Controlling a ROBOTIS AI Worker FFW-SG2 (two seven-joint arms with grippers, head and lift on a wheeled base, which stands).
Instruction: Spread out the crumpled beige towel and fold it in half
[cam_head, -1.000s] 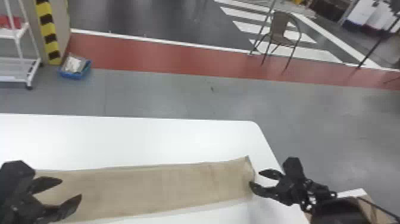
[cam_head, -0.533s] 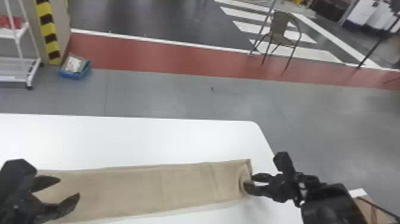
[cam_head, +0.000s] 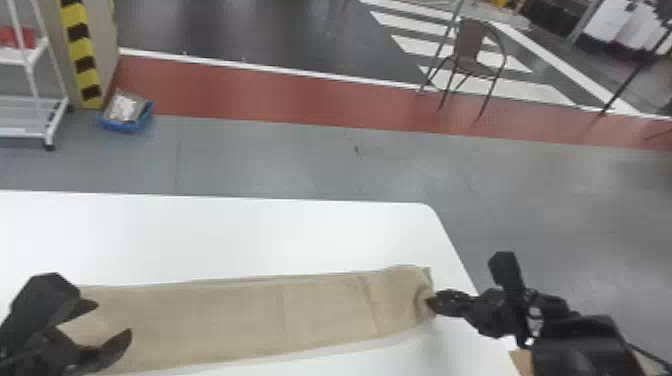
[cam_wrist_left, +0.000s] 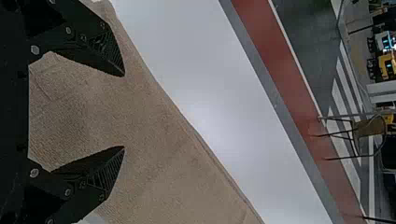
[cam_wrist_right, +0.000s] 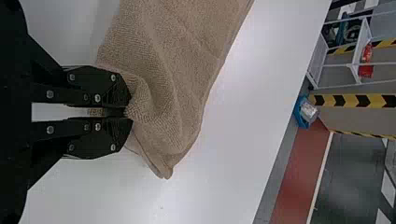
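The beige towel (cam_head: 240, 320) lies as a long flat strip along the table's near part, its right end puckered. At that end my right gripper (cam_head: 434, 303) is shut on the towel's edge; in the right wrist view the right gripper (cam_wrist_right: 128, 113) pinches a fold of the towel (cam_wrist_right: 163, 60), with a corner hanging free beside it. My left gripper (cam_head: 112, 320) stands open over the towel's left part. In the left wrist view the left gripper (cam_wrist_left: 124, 111) has its fingers wide apart, with the towel (cam_wrist_left: 159, 140) behind them.
The white table (cam_head: 225, 235) has its rounded far right corner just beyond the towel's right end. Past the table, on the floor, are a blue box (cam_head: 125, 115), a white rack (cam_head: 30, 110) and a chair (cam_head: 470, 55). A brown item (cam_head: 522, 361) is at the lower right.
My right gripper has shut on the towel's right end, and that end has bunched up. My left gripper has hardly moved.
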